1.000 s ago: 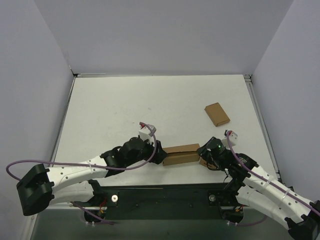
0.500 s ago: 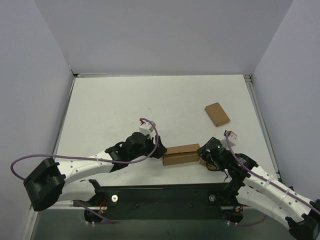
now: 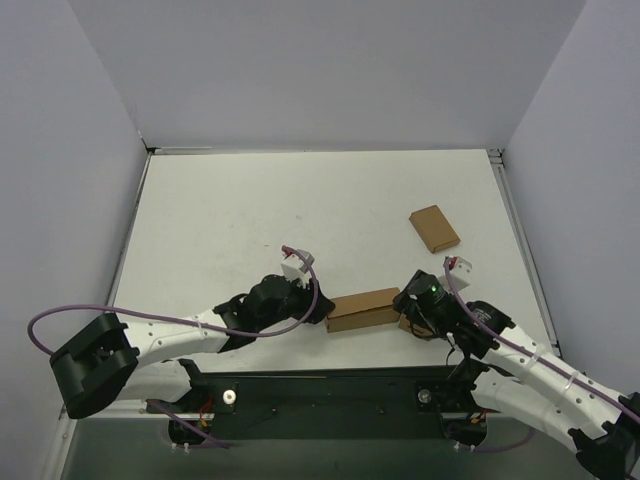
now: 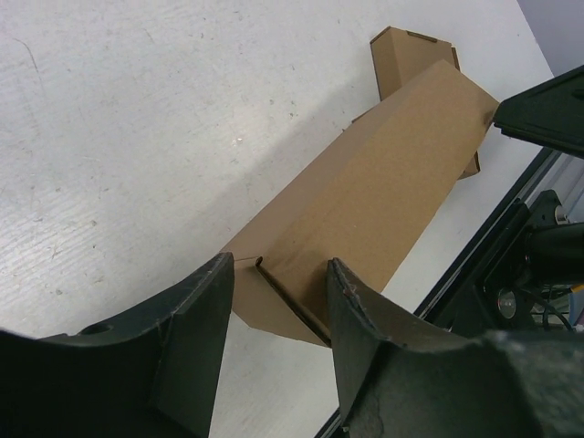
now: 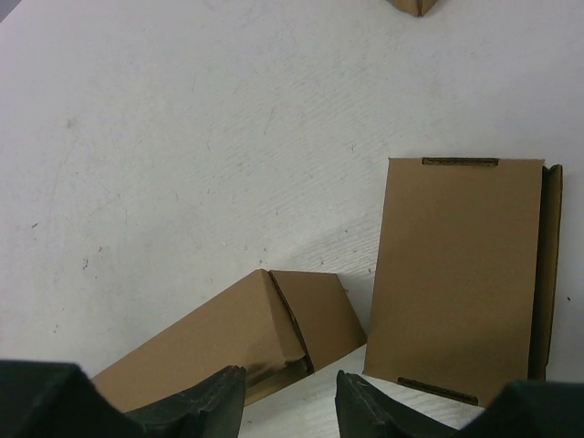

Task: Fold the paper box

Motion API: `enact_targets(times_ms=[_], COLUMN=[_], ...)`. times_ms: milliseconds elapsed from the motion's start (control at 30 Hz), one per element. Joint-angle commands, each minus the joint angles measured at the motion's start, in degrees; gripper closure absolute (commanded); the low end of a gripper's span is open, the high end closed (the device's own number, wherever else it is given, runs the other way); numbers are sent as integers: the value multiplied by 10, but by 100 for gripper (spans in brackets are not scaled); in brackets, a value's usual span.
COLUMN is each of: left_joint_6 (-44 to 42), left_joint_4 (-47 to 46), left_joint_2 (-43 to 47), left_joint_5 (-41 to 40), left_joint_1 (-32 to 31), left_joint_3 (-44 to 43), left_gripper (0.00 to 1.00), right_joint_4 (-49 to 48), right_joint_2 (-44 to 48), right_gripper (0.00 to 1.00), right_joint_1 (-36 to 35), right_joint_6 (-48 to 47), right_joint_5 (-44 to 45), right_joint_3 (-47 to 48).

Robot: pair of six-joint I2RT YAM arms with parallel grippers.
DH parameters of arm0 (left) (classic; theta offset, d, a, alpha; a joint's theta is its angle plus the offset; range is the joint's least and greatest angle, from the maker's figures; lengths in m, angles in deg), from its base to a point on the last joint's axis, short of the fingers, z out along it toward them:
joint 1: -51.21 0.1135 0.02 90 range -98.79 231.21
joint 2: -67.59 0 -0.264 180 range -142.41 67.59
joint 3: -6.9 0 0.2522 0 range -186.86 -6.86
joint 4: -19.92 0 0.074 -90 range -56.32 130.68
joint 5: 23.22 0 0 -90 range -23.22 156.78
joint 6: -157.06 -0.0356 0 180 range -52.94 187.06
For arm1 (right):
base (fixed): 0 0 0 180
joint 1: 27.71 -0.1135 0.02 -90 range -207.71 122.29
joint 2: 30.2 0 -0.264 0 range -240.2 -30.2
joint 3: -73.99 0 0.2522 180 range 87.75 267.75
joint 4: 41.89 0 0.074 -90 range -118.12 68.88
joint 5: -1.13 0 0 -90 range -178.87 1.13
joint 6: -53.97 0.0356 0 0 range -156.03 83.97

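Compared with a second ago, the paper box [image 3: 362, 309] lies slightly turned, its right end now a little farther from the near edge of the table [image 3: 230, 210], and the left arm has changed its pose.

From the top camera, the box sits by the middle of the near edge, between the left gripper [image 3: 318, 312] and the right gripper [image 3: 408, 312]. A small brown box [image 3: 434, 228] rests apart, toward the right edge. The surface is white and faintly scuffed, with pale grey walls on three sides.

In the left wrist view, the fingers stand partly apart with the box's near end between them. Whether they press it, I cannot tell.

In the right wrist view, the jaws are narrowly apart and hold nothing. The box's end flap [image 5: 315, 315] stands open, and a flat brown box [image 5: 456, 274] lies just beside it.

The body looks already formed; I judge that closing the ends remains.
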Motion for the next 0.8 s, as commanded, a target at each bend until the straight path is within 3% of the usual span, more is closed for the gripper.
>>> enact_targets(times_ms=[0,267,767], left_joint_6=[-36,-43,-51], left_joint_4=[46,48,54], left_joint_2=[-23,-28,-17], left_joint_5=[-6,-9,-13], left_joint_1=[-4,-4,-5], left_joint_3=[21,24,24], left_gripper=[48,52,54], right_joint_4=[31,30,23], right_joint_2=[-16,-6,-31], right_gripper=[52,51,66], right_joint_1=[6,35,79], right_joint_6=[-51,-79,-95], right_joint_5=[8,-21,-50], right_joint_3=[43,51,19])
